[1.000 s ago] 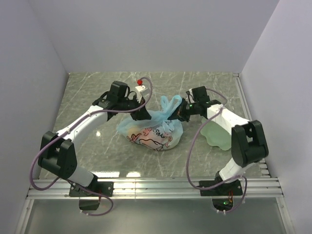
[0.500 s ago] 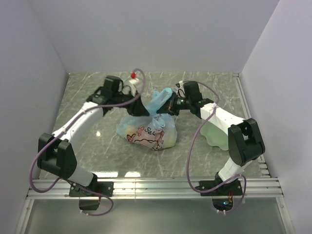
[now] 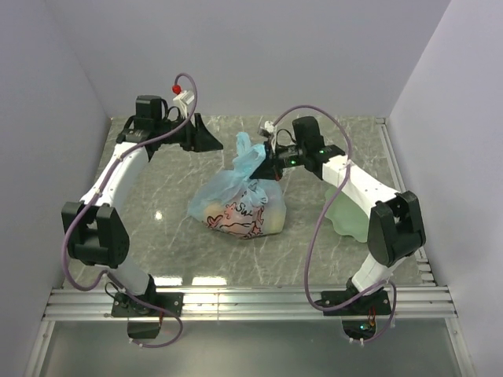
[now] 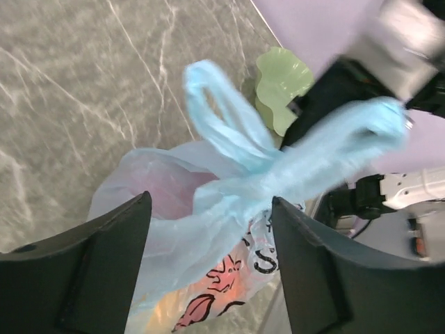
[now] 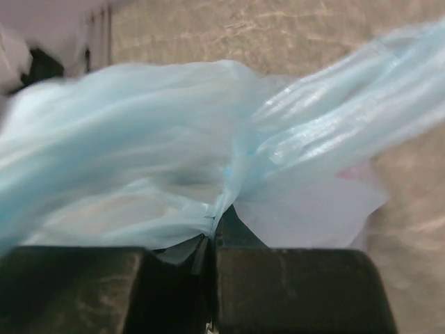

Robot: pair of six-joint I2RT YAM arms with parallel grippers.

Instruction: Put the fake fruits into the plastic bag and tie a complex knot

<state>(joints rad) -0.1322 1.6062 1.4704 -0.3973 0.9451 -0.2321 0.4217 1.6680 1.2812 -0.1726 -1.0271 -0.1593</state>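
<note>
The plastic bag (image 3: 240, 208), light blue with a pink cartoon print, lies mid-table with the fake fruits (image 3: 269, 220) showing orange and yellow through its skin. Its handles (image 3: 247, 153) stand up in a bunch; I cannot tell how tight the knot is. My right gripper (image 3: 268, 162) is shut on a handle, and the right wrist view shows light-blue film pinched between its jaws (image 5: 212, 275). My left gripper (image 3: 211, 141) hangs open, back and left of the bag, touching nothing. In the left wrist view the bag (image 4: 174, 229) lies beyond the spread fingers (image 4: 104, 271), with a handle loop (image 4: 215, 111) above.
A pale green wavy-edged plate (image 3: 350, 216) lies right of the bag under the right arm; it also shows behind the handles as the plate (image 4: 281, 83). White walls close the table on three sides. An aluminium rail (image 3: 251, 298) runs along the near edge.
The left gripper opened, let go of the bag's handle and drew back up to the left. The right gripper carried its handle leftward over the bag.
</note>
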